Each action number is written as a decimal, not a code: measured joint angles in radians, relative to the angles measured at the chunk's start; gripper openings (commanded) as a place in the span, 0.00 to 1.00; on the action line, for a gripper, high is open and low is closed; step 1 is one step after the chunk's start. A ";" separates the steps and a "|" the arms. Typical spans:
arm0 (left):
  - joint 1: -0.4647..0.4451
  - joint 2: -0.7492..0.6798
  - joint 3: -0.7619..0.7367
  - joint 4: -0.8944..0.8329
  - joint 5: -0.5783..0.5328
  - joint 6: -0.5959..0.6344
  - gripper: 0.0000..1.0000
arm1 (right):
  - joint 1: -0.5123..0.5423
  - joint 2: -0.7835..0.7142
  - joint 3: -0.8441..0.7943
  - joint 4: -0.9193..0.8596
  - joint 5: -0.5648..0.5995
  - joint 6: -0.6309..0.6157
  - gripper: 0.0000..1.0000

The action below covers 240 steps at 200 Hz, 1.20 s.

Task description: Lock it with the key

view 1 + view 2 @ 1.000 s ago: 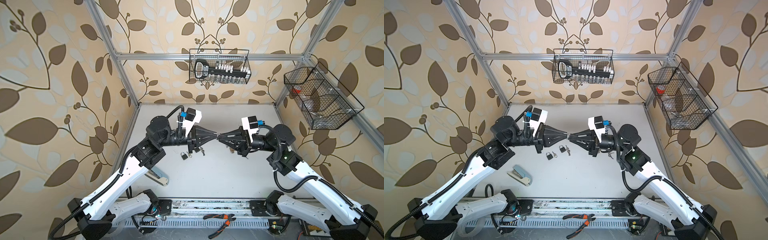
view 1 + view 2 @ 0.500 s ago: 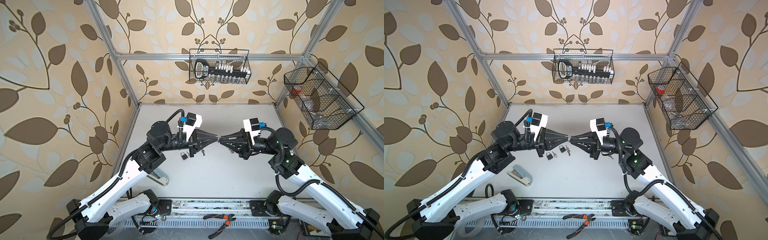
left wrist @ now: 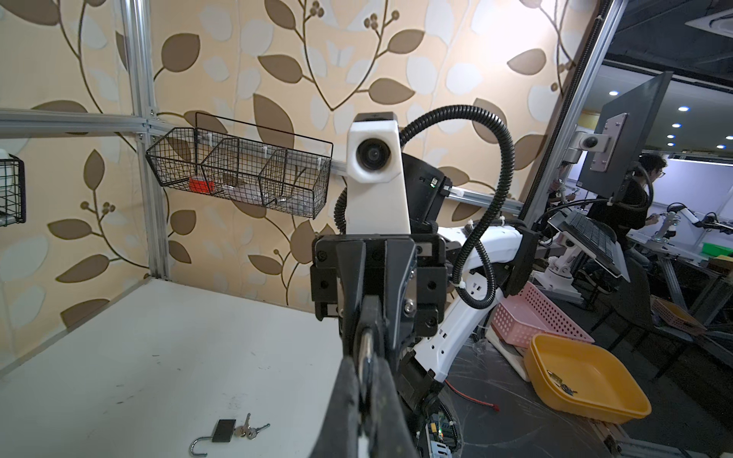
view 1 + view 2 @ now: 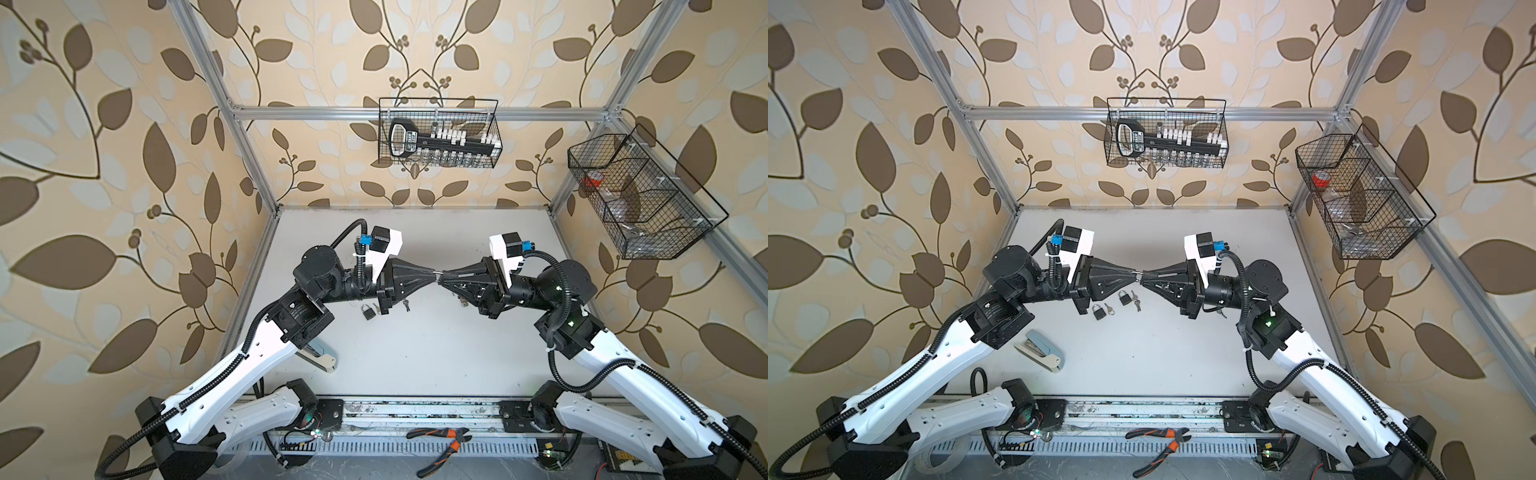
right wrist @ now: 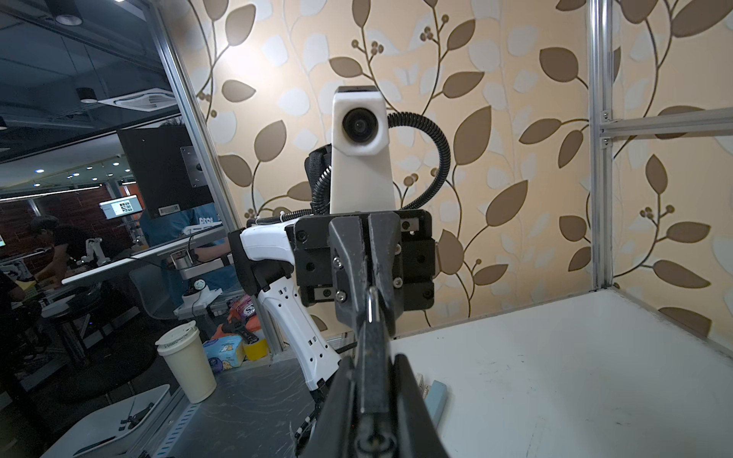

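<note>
Top views, grippers: the left gripper (image 4: 432,272) and right gripper (image 4: 444,275) meet tip to tip above the middle of the table (image 4: 415,374); both pincers are narrow; a silver loop (image 4: 437,273) bridges the tips in both top views.
Top views, table items: we see two loose padlocks (image 4: 1099,311) with keys (image 4: 1135,305) just beside them, near the left gripper; a stapler (image 4: 1040,353) lies by the left arm.
Left wrist view: the left fingers (image 3: 345,396) pinch the thin silver loop; one loose padlock lies on the table, shackle open, keys touching it.
Right wrist view: the right fingers (image 5: 404,396) clamp the dark held padlock (image 5: 372,337) edge-on; its silver loop reaches into the left jaws; we cannot tell whether a key is seated.
</note>
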 measured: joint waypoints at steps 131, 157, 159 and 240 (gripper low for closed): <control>-0.013 -0.085 0.041 -0.327 -0.186 0.158 0.63 | -0.066 0.094 0.315 -0.569 -0.019 -0.205 0.00; -0.013 -0.078 0.042 -0.336 -0.193 0.172 0.63 | -0.068 0.134 0.361 -0.685 -0.040 -0.236 0.00; -0.013 -0.077 0.042 -0.336 -0.193 0.172 0.63 | -0.068 0.135 0.362 -0.692 -0.042 -0.237 0.00; -0.013 -0.053 0.042 -0.338 -0.216 0.171 0.47 | -0.068 0.146 0.363 -0.801 -0.087 -0.269 0.00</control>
